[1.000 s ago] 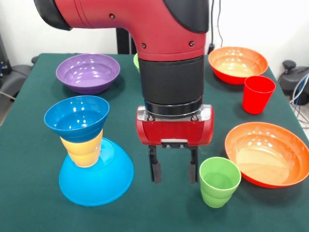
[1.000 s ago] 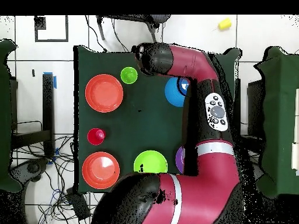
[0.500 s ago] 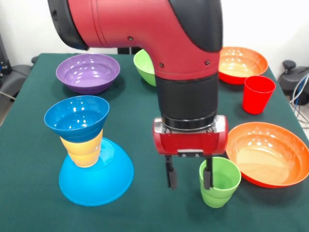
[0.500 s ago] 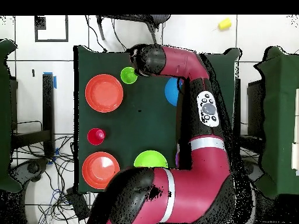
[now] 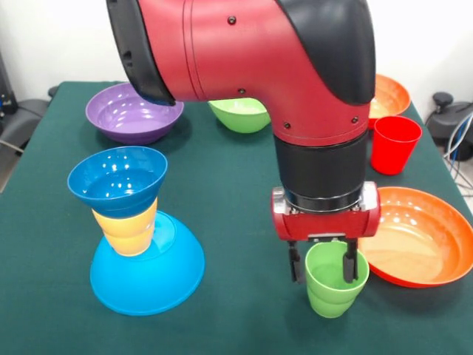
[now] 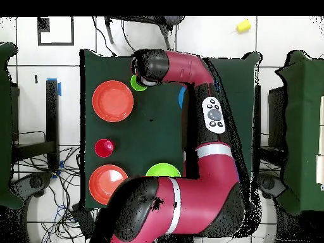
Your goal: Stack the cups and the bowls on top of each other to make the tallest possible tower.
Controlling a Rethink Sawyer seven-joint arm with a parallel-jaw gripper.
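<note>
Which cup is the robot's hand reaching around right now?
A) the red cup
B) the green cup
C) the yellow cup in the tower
B: the gripper has its fingers open on either side of the green cup's rim, one outside and one inside.

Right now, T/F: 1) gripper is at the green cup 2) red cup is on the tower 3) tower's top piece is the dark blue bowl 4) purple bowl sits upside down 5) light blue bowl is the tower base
1) True. The gripper straddles the green cup's rim, one finger outside, one inside.
2) False. The red cup stands alone on the table.
3) True. The dark blue bowl tops a yellow cup.
4) False. The purple bowl sits upright.
5) True. The light blue bowl lies inverted at the bottom.
</note>
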